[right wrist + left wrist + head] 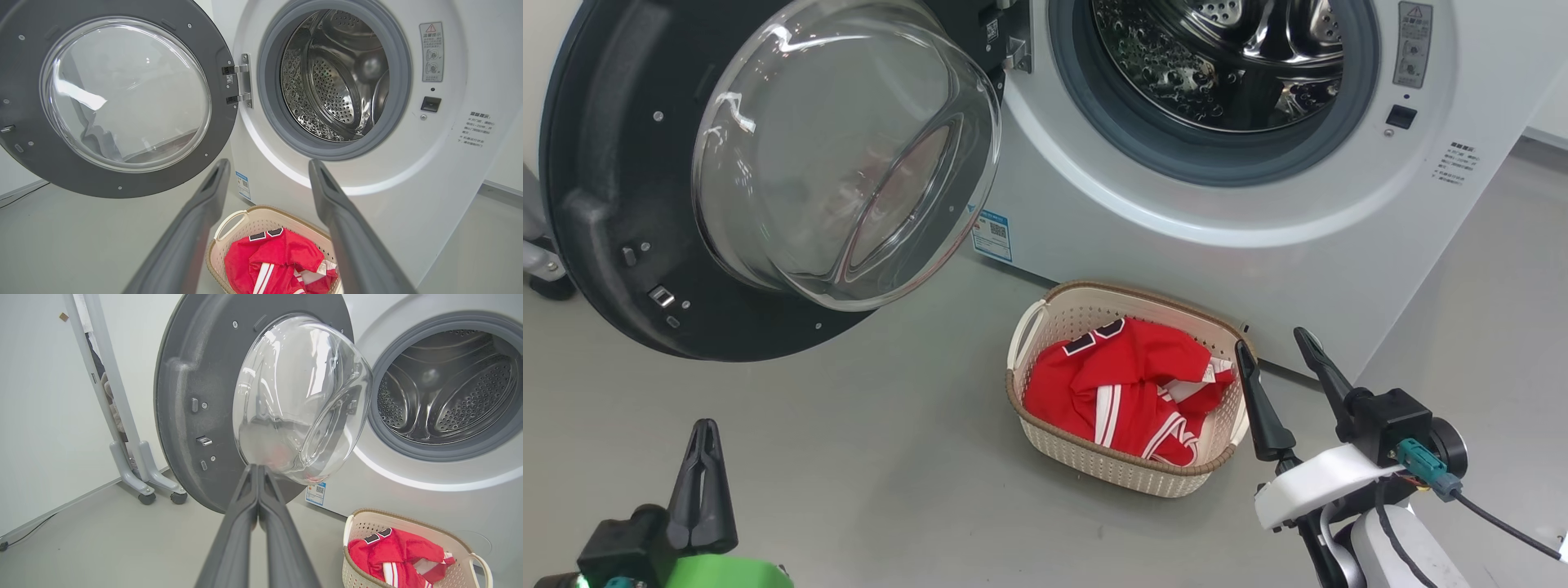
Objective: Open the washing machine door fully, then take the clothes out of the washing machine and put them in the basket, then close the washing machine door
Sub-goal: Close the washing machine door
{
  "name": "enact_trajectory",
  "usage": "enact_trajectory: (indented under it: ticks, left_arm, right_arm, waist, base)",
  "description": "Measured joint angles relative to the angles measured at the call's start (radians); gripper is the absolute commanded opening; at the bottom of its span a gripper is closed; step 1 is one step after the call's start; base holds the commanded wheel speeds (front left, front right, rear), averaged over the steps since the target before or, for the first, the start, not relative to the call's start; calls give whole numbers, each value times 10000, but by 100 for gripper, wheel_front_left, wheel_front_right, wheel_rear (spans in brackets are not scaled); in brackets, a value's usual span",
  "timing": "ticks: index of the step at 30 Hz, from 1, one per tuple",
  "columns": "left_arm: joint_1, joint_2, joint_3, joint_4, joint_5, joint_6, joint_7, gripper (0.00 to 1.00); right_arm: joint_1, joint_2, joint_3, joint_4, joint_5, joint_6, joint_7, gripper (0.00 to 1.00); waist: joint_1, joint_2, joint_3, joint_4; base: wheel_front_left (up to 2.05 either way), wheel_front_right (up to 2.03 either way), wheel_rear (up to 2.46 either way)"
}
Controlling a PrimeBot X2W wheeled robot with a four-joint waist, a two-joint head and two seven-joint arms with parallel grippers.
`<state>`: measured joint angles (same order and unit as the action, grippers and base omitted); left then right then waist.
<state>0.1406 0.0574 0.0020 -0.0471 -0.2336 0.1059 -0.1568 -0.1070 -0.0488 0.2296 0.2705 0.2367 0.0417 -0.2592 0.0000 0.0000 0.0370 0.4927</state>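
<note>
Left wrist view: the left hand (257,469) is pinched shut on nothing, pointing at the open door (184,396); a wheeled stand (152,473) shows at left. Head view: the right hand (1272,343) spreads open beside the basket (1111,469) of crumpled red clothes (1127,376), lower centre, before the washing machine (1176,245).

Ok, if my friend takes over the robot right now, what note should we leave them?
The left claw is shut and empty, low in front of the washing machine door.
The right claw is open and empty, by the basket's right end.
The red clothes lie in the basket, on the floor in front of the washing machine.
Done: door wide open, no clothes seen in the drum.
Left: close the door.
</note>
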Motion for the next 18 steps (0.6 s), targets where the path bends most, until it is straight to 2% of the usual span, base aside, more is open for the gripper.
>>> enact_trajectory:
  ticks: [4, 7, 11, 14, 18]
  left_arm:
    - [1, -40, 52, -75, -552, -140, -35, 0]
    - [1, -88, 274, -211, -1425, -337, -48, 0]
    - [-16, -125, 694, -380, -3202, -656, -136, 0]
    - [-105, -140, 1064, -608, -4955, -995, -224, 0]
    - [-548, -159, 1442, -859, -7607, -1202, -441, 0]
  right_arm:
    - [0, 0, -2, 6, 0, 0, -2, 100]
    - [-1, 0, 42, 8, -2, 0, -2, 100]
    - [-4, 0, 56, 8, -2, -2, -2, 100]
    - [-5, 0, 27, 6, -13, -2, -2, 100]
    - [-14, 0, -15, 6, -36, -2, -2, 100]
  waist:
    - [0, 0, 36, -31]
    - [0, 0, 70, -72]
    - [0, 0, 135, -155]
    - [0, 0, 207, -190]
    - [0, 0, 307, -201]
  base:
    - [0, 0, 0]
    - [0, 0, 0]
    - [0, 0, 0]
    - [0, 0, 0]
    - [0, 0, 0]
